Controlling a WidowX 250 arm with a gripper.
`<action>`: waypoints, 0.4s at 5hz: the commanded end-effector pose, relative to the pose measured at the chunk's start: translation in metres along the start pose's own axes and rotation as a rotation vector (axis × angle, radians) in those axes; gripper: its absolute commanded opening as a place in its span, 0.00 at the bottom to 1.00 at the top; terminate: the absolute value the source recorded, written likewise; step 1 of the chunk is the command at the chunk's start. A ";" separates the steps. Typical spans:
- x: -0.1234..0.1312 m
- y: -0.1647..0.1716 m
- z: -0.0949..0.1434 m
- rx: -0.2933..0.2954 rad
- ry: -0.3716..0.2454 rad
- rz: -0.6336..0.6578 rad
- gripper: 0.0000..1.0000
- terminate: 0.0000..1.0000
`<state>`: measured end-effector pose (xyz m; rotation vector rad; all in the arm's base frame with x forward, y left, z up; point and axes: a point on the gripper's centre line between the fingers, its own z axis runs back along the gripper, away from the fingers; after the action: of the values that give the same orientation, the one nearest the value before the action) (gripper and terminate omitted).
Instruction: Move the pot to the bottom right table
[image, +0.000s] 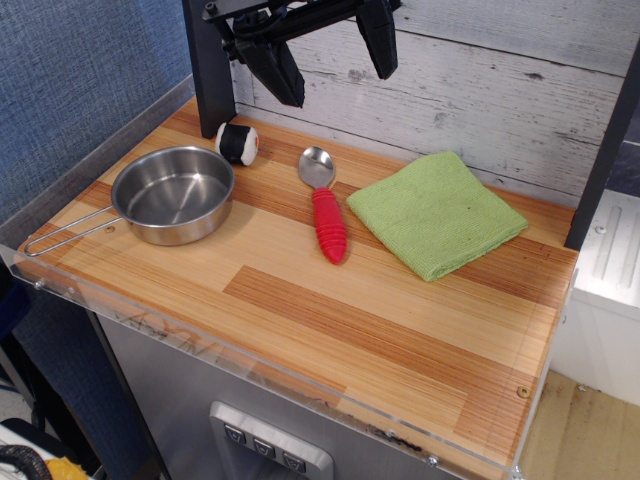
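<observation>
Pot (173, 193) is sitting at the left end of the table (330, 330), upright, empty. Shallow round pan, shiny steel, inner wall reflecting light; thin wire loop handle is pointing left toward the clear rim. Small black-and-white roll (237, 142) is lying just behind the pot. Red-handled spoon (324, 205) is resting mid-table, bowl toward the back wall. Green cloth (436, 212) is lying folded to the right. Gripper (335, 58) is hanging above the back edge, dark fingers spread wide, holding nothing.
</observation>
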<state>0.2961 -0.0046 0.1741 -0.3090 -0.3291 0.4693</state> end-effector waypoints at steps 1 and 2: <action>0.000 0.000 0.000 0.000 0.000 0.000 1.00 0.00; 0.003 0.018 -0.003 0.009 0.011 0.006 1.00 0.00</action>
<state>0.2923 0.0107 0.1591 -0.3025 -0.2932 0.4805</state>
